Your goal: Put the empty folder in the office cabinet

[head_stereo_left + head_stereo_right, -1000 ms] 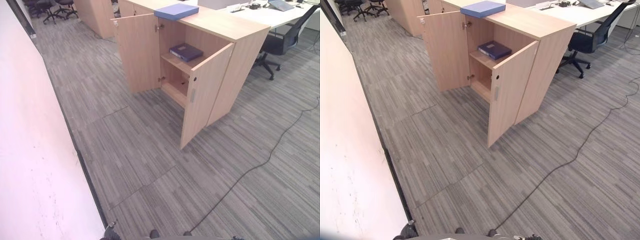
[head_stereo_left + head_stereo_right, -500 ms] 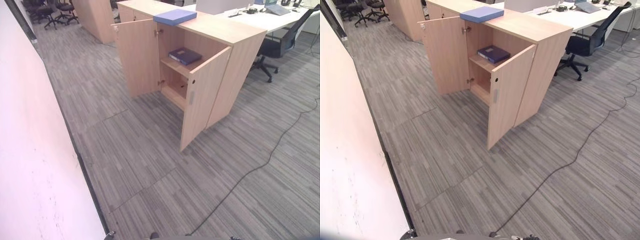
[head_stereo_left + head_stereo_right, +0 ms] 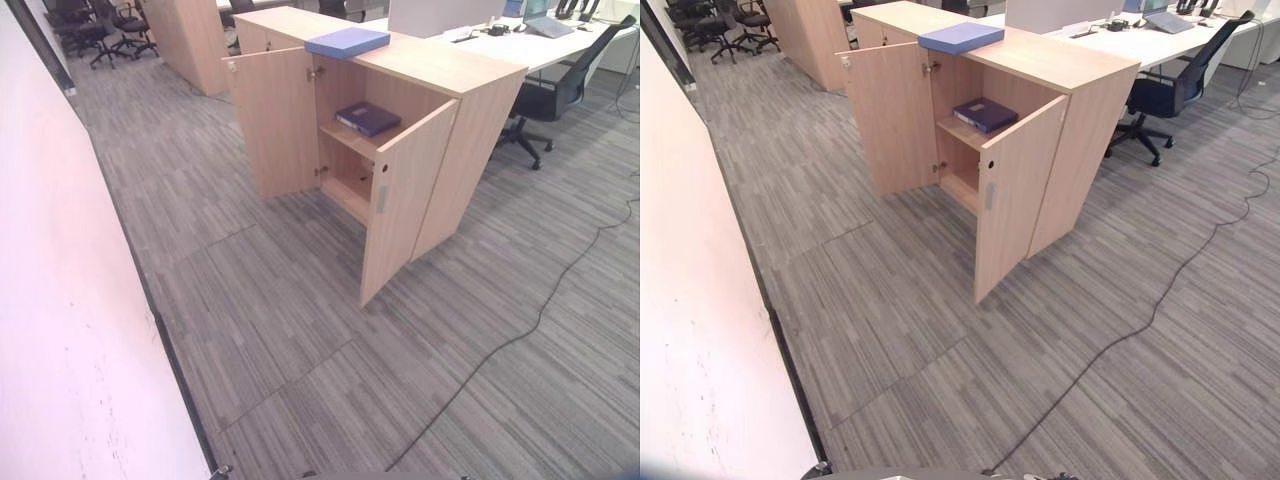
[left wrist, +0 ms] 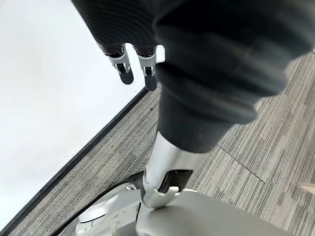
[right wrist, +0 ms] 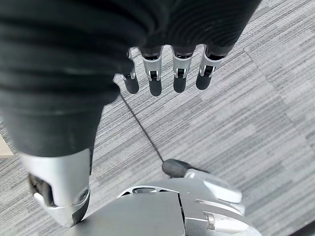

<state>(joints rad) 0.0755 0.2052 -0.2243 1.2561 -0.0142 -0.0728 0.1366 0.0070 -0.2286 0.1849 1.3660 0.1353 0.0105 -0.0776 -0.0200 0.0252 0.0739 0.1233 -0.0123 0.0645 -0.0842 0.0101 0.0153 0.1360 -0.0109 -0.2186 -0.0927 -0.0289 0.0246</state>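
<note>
A light wood office cabinet point(image 3: 470, 110) stands ahead of me on the grey carpet with both doors point(image 3: 275, 120) swung open. A light blue folder point(image 3: 347, 42) lies flat on its top. A darker blue folder point(image 3: 367, 118) lies on the upper shelf inside, and the lower shelf looks bare. My left hand point(image 4: 147, 71) hangs at my side over the carpet, fingers relaxed and holding nothing. My right hand point(image 5: 155, 78) hangs the same way, fingers straight and empty. Both hands are far from the cabinet.
A white wall point(image 3: 60, 300) runs along my left. The right door point(image 3: 405, 190) juts out toward me. A black office chair point(image 3: 560, 85) and a white desk point(image 3: 540, 35) stand to the right behind the cabinet. Another wooden unit point(image 3: 185, 35) and chairs point(image 3: 100, 25) sit far back.
The whole picture has shifted, so the camera moved: the cabinet sits a little lower in view and more of its top shows. The folders and doors have not moved.
</note>
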